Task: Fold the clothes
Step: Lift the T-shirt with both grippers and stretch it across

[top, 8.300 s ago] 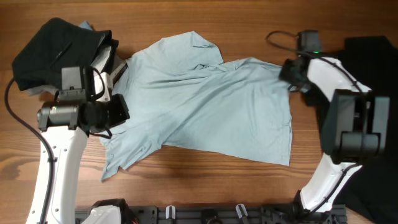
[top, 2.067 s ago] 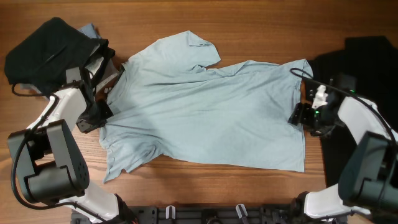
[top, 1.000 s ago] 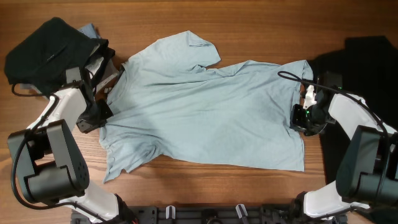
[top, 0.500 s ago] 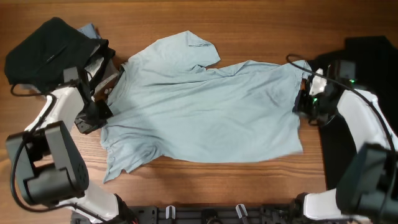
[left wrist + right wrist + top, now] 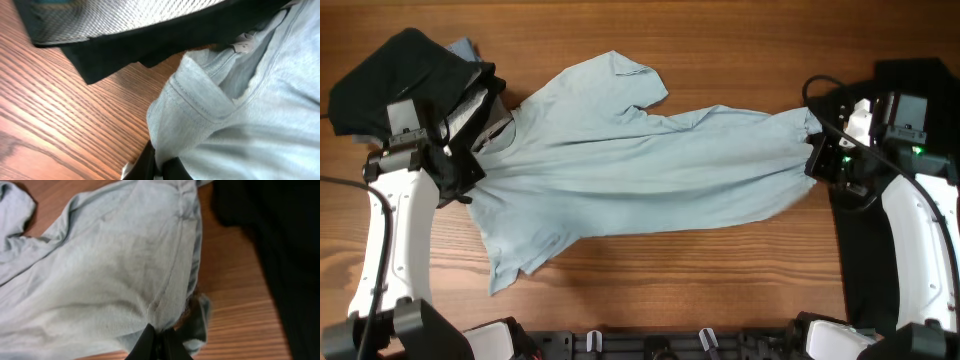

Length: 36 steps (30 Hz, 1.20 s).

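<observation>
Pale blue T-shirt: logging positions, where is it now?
Overhead, the pale blue short-sleeved T-shirt spans the wooden table's middle, gripped at its ends by the left tool and right tool, near the black cloth bundle.

The left hand (image 5: 159,167), pinched on the pale blue T-shirt (image 5: 240,115), is mostly cut off by the left wrist view's bottom edge; the right hand (image 5: 159,342) is cropped the same way. The black T-shirt (image 5: 932,78) runs off the overhead's right edge.

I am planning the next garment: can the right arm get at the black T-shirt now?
Probably not yet: the right gripper is shut on the pale blue T-shirt. The black T-shirt lies close beside it, so after release, likely yes.
</observation>
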Motion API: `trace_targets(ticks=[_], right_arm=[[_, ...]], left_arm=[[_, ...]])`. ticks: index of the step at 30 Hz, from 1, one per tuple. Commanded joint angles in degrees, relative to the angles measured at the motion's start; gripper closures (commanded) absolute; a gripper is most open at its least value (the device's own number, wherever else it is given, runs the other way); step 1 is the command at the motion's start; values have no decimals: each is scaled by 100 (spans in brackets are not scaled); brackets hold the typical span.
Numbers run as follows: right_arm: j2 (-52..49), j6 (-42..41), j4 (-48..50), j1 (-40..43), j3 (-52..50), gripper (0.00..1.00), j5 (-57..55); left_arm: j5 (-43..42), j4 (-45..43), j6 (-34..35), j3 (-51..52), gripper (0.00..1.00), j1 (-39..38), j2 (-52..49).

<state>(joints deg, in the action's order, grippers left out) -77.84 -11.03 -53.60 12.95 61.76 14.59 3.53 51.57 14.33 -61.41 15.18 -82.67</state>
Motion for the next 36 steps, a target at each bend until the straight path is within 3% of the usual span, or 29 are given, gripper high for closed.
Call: trace_targets(ticks=[1,7,13,19,22,28,30,36], right_arm=[[146,-116,-98,15,125,96,-433],[195,-20,-57,15,212,96,-393],[446,1071,-83,13,868,96,861],[940,1010,-101,15,1600,96,776],[1228,72,15,13,1679,96,249],[1639,463,39,15,1679,96,249],[1829,1040,42,15,1679,96,673],[2389,623,-72,15,1788,96,446]], left_arm=[[212,28,96,-127,96,103,354],[208,190,94,-367,96,339,866],[210,208,92,-833,96,348,1292],[280,52,92,-1626,96,348,1497],[282,17,90,-2159,96,348,1497],[492,70,68,-2769,96,348,1510],[560,129,68,-2859,96,348,1565],[551,313,68,-2885,96,348,1919]])
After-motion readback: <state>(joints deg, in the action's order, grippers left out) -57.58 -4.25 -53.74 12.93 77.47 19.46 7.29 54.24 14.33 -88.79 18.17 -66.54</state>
